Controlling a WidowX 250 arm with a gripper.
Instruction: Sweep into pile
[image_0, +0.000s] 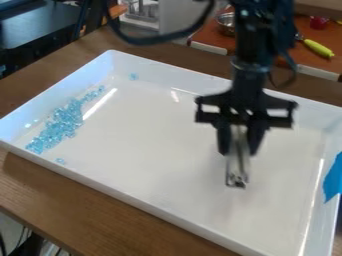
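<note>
In the camera view my gripper hangs over the right half of the white tray, shut on a narrow, pale tool that points down and has a dark-edged lower end. Whether that end touches the tray floor I cannot tell. Light blue beads lie in an elongated cluster along the tray's left side, far from the gripper. One small bit sits apart near the back wall, and another lies close to the front-left wall.
Raised walls surround the tray, which stands on a brown wooden table. A blue piece is at its right wall. Behind, a reddish-brown surface holds a metal bowl, a yellow-green object and a red item.
</note>
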